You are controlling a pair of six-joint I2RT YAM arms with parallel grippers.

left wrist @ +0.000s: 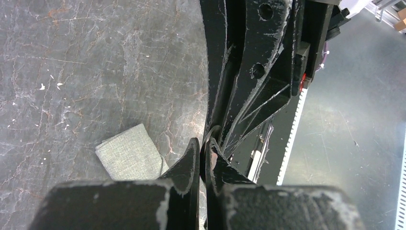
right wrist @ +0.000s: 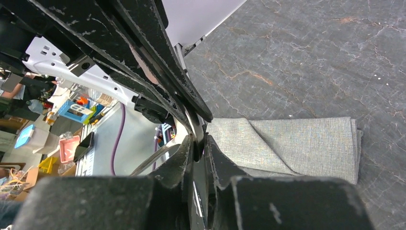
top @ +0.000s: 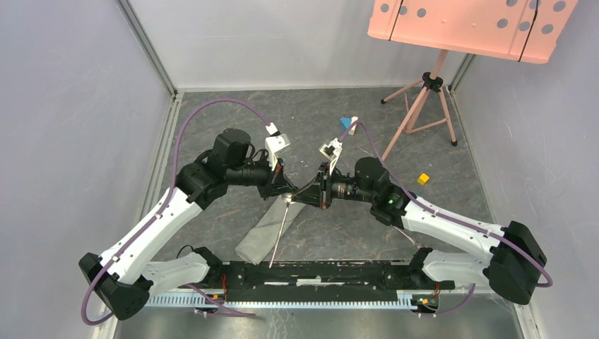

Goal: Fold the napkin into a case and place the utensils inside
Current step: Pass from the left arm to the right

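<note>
The napkin (top: 263, 232) lies folded as a narrow grey case (right wrist: 306, 143) with a diagonal flap edge, on the dark table in front of the arm bases; one of its corners shows in the left wrist view (left wrist: 129, 155). A silver spoon (top: 277, 236) hangs above it, bowl up and handle pointing down toward the near rail. My left gripper (top: 282, 189) and right gripper (top: 302, 196) meet tip to tip at the bowl. The left gripper (left wrist: 203, 143) is shut on the bowl's thin edge. The right gripper (right wrist: 200, 141) is closed on the shiny metal, and the spoon's handle (right wrist: 153, 158) sticks out to its left.
A pink perforated board (top: 473, 25) on a tripod (top: 424, 106) stands at the back right. Small blue (top: 345, 122) and white (top: 354, 121) blocks lie behind the grippers, a yellow one (top: 423, 179) to the right. The black mounting rail (top: 318, 272) runs along the near edge.
</note>
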